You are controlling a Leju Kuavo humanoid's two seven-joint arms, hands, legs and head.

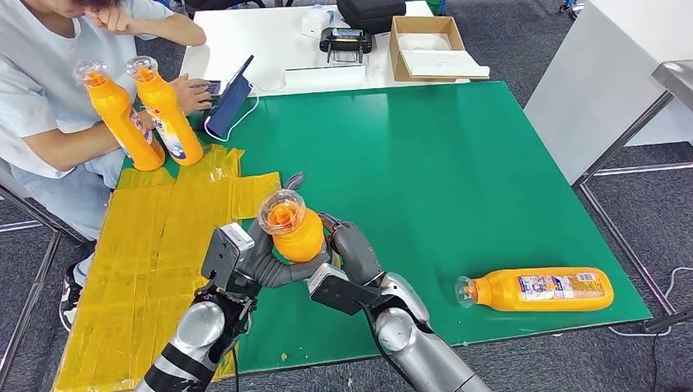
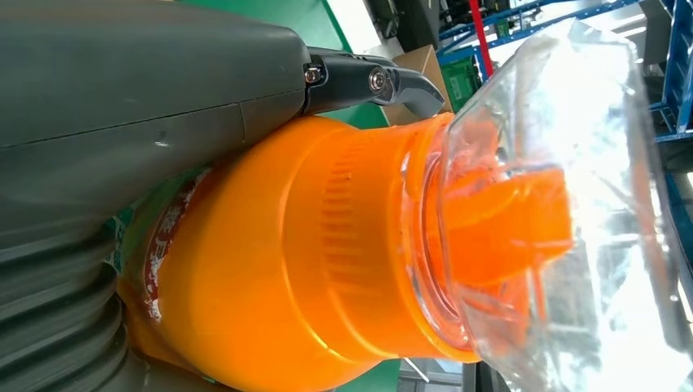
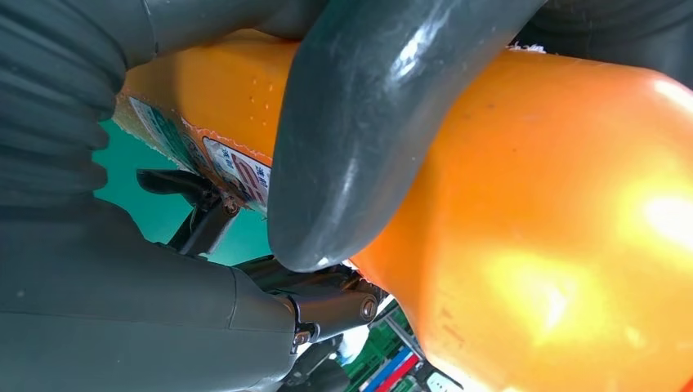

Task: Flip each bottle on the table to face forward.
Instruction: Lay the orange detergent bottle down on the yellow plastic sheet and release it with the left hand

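An orange bottle (image 1: 292,229) with a clear cap is held up in the air above the table's front, gripped from both sides by my left hand (image 1: 257,260) and my right hand (image 1: 347,249). The left wrist view shows its neck and clear cap (image 2: 564,220) close up, with my thumb along the body (image 2: 270,269). In the right wrist view my thumb (image 3: 368,139) wraps the orange body (image 3: 539,229). Two more orange bottles (image 1: 121,118) (image 1: 167,114) stand upright at the far left. Another orange bottle (image 1: 539,290) lies on its side at the front right.
Yellow sheets (image 1: 155,253) cover the left part of the green table (image 1: 441,163). A seated person (image 1: 49,90) is at the far left by a phone stand (image 1: 229,102). Behind, a white table holds a cardboard box (image 1: 429,45) and a black device (image 1: 347,39).
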